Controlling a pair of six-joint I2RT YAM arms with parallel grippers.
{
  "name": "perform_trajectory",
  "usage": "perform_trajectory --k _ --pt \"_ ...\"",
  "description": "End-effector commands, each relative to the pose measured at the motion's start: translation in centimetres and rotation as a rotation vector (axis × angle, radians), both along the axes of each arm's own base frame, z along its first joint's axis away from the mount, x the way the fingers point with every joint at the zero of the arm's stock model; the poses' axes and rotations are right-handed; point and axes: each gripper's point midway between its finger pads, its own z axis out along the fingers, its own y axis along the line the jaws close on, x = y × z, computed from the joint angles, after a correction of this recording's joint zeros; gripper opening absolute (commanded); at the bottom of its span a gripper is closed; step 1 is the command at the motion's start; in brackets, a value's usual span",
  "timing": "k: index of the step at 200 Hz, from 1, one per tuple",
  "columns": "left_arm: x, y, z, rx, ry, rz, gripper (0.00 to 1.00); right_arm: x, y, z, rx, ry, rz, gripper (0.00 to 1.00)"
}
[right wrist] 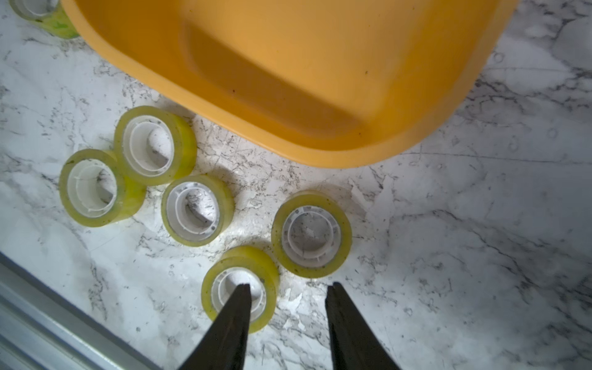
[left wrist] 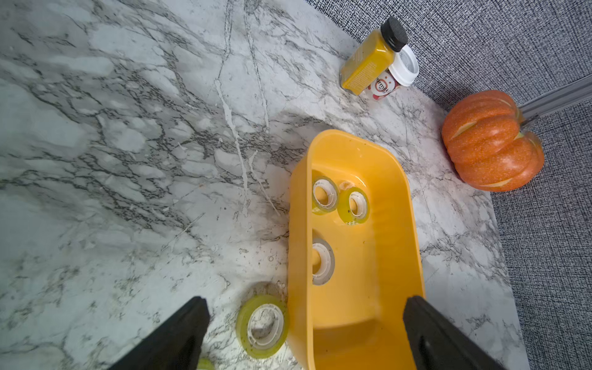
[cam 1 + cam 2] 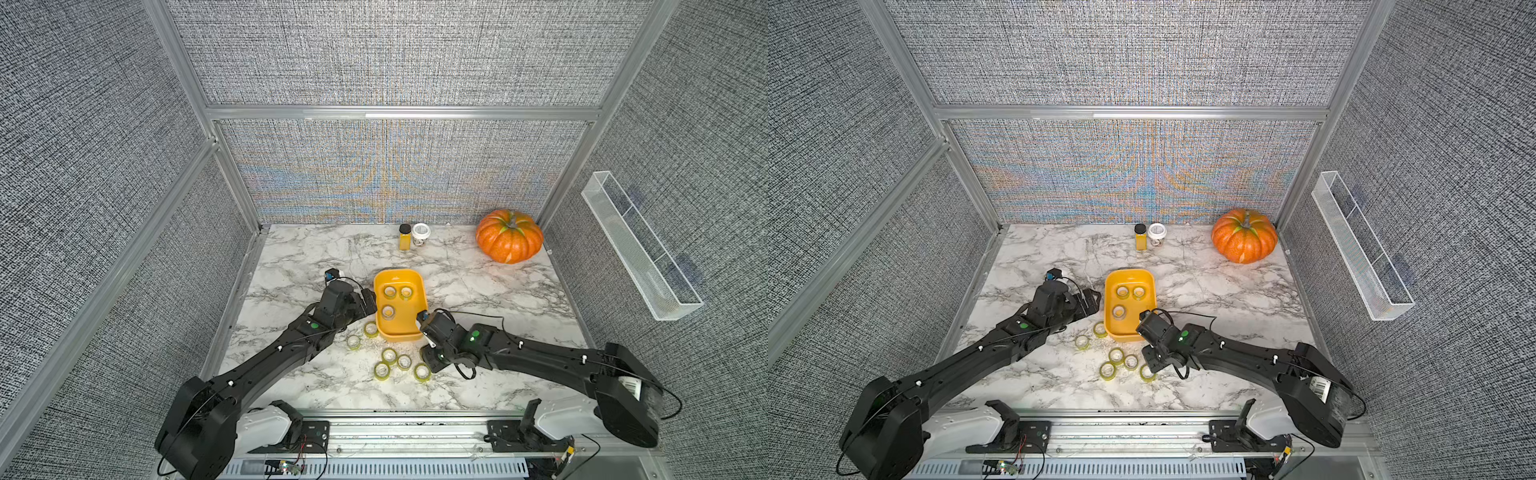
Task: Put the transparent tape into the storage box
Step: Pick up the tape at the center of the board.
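The storage box is a yellow tub in the middle of the marble table, with three rolls of transparent tape lying in it. Several more yellowish rolls lie flat on the table in front of it. My left gripper is wide open, held above the table just left of the tub, with nothing between its fingers. My right gripper hangs open over the front cluster. One of its fingers is over the white core of a roll; the other is outside that roll.
At the back stand an orange pumpkin, a yellow bottle with a black cap and a white-lidded jar. A long white mesh basket hangs on the right wall. A metal rail edges the table front.
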Motion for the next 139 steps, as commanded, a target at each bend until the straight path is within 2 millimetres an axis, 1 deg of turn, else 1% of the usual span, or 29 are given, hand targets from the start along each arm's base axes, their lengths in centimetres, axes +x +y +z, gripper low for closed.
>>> perform_trajectory --k 1,20,62,87,139 --pt "0.3 -0.5 0.6 -0.006 -0.017 -0.019 1.0 0.8 0.8 0.3 0.017 -0.027 -0.002 0.45" --pt "0.3 -0.2 0.9 0.0 -0.026 -0.01 1.0 1.0 1.2 0.0 0.015 -0.03 0.007 0.45" --pt "0.1 0.4 1.4 0.003 -0.046 0.008 1.0 1.0 1.7 -1.6 -0.001 -0.002 0.02 0.44" --pt "-0.1 0.7 1.0 0.017 -0.039 0.01 1.0 0.8 1.8 -2.8 -0.016 0.016 0.025 0.44" --pt "0.0 0.6 0.8 0.022 -0.036 0.007 1.0 1.0 1.6 -4.1 -0.072 0.017 0.017 0.43"
